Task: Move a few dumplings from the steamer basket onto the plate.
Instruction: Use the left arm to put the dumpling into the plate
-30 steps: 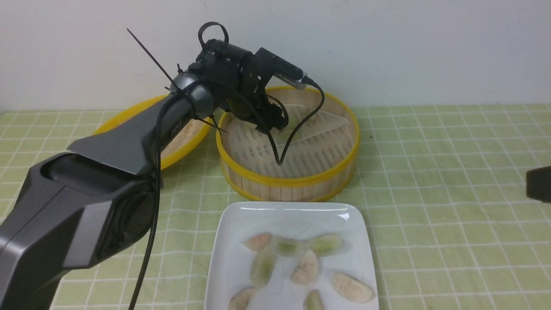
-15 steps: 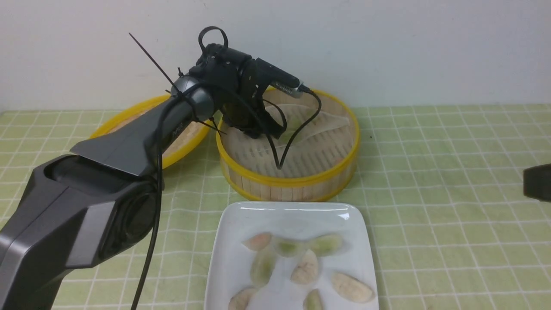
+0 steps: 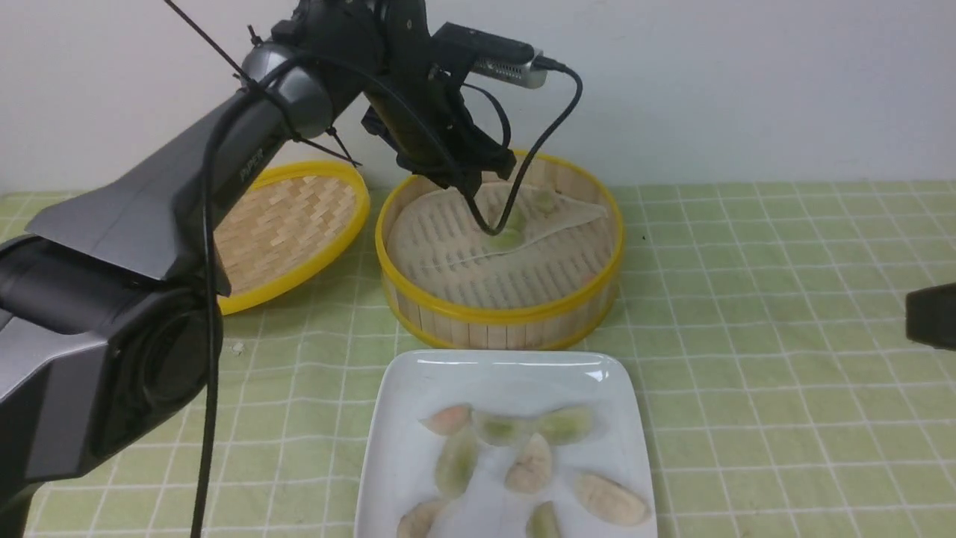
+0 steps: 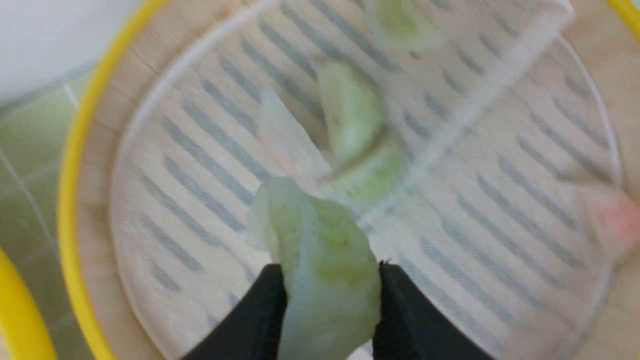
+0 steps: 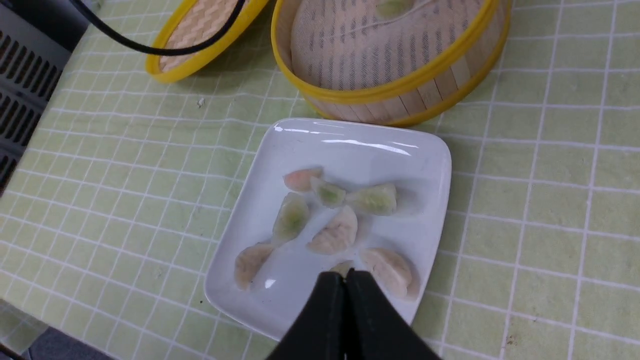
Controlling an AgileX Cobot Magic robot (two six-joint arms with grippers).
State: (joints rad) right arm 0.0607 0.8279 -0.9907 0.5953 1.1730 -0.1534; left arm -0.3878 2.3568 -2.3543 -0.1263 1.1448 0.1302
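My left gripper (image 4: 330, 272) is shut on a pale green dumpling (image 4: 320, 235) and holds it above the steamer basket (image 3: 493, 314). In the front view this gripper (image 3: 474, 179) hangs over the basket's back half, and the held dumpling is hidden there. Other dumplings lie on the liner: green ones (image 3: 506, 237) (image 4: 350, 112) and a pinkish one (image 4: 617, 220). The white plate (image 3: 418, 373) in front of the basket holds several dumplings (image 3: 532, 465). My right gripper (image 5: 345, 274) is shut and empty, well to the right of the plate.
The shallow woven lid (image 3: 284, 224) lies left of the basket, leaning on it. A green checked cloth (image 3: 747, 418) covers the table. The left arm's black cable (image 3: 538, 149) hangs in the air. A dark part of the right arm (image 3: 932, 317) shows at the right edge.
My left arm has risen, lifting the gripper out of the basket with the green dumpling. The lid is now uncovered. The right arm has barely moved.
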